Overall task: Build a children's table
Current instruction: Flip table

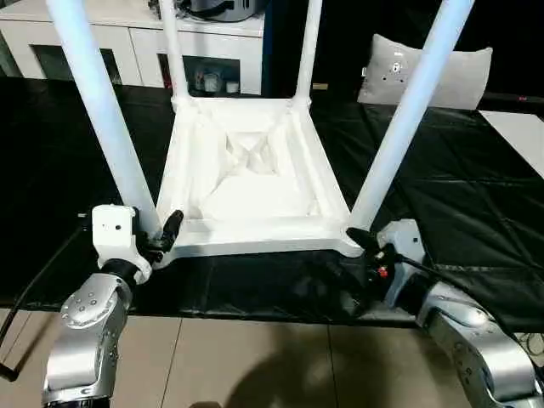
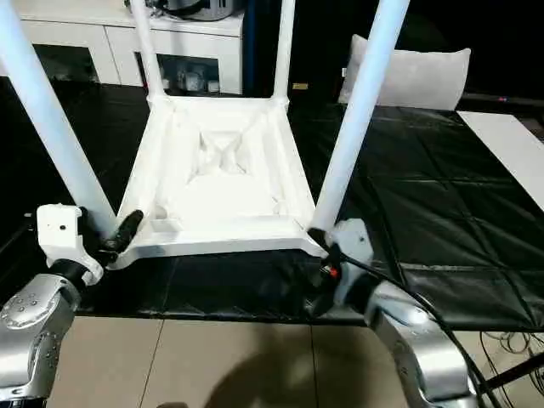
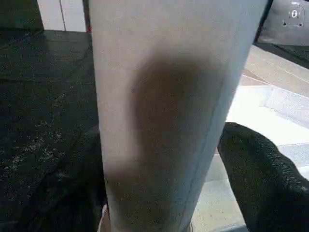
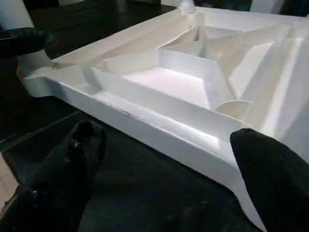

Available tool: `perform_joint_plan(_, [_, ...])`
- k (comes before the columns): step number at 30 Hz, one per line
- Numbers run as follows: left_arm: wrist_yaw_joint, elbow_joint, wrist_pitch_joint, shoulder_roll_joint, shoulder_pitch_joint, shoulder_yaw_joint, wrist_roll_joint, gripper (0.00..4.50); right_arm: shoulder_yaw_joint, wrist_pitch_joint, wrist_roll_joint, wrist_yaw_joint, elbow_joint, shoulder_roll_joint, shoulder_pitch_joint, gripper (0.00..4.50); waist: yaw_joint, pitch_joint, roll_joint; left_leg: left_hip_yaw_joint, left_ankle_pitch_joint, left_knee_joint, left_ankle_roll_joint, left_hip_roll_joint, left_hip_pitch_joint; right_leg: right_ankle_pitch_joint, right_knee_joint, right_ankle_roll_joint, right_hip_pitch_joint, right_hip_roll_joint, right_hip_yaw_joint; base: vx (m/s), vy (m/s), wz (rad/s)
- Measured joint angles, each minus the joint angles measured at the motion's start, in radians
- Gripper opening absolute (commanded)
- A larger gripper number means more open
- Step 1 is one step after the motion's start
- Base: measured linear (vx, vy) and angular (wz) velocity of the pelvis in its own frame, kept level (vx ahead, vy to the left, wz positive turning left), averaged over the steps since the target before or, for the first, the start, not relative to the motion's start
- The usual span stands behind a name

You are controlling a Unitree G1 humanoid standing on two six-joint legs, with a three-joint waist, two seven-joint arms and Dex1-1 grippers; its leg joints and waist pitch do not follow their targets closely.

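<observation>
White plastic is most of what I see from the head camera: the children's table (image 1: pixel 255 170) lies upside down on a black mat (image 1: pixel 476 212), ribbed underside up, with all four legs standing in their corner sockets. I judge it was flipped so the legs could be pushed in from above. My left hand (image 1: pixel 160 236) sits at the foot of the near left leg (image 1: pixel 102 119), one finger (image 1: pixel 170 228) showing just beside it, and my right hand (image 1: pixel 364 248) is low at the near right corner, under the near right leg (image 1: pixel 399 127). A white cabinet (image 1: pixel 127 42) and a grey cushion (image 1: pixel 425 72) stand behind.

From the right eye I get the same layout, with the right hand's pale casing touching or almost touching that corner.

My left wrist camera adds what the head views lack: the leg stands between the fingers, one dark fingertip (image 3: pixel 263 179) close beside it with a slim gap, so I cannot tell whether it is clamped.

My right wrist camera shows both fingers (image 4: pixel 72 164) spread wide apart, holding nothing, facing the top's near rim and ribs.
</observation>
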Motion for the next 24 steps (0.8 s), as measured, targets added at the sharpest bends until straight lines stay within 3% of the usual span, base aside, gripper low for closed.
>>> perform_joint_plan(12, [0.03, 0.0, 0.0, -0.007, -0.001, 0.002, 0.007, 2.19, 0.047, 0.026, 0.0, 0.034, 0.005, -0.011, -0.012, 4.5, 0.002, 0.0, -0.009, 0.001, 0.0, 0.0, 0.0, 0.0, 0.0, 0.0, -0.001, 0.0, 0.0, -0.001, 0.0, 0.0, 0.0, 0.0])
perform_joint_plan(24, [0.081, -0.05, 0.099, -0.053, -0.004, 0.026, -0.019, 2.06, 0.072, 0.053, -0.003, 0.05, 0.005, -0.025, -0.003, 4.5, -0.001, 0.0, -0.008, 0.001, 0.0, 0.0, 0.0, 0.0, 0.001, 0.0, 0.0, 0.0, 0.0, -0.001, 0.0, 0.0, 0.0, 0.0])
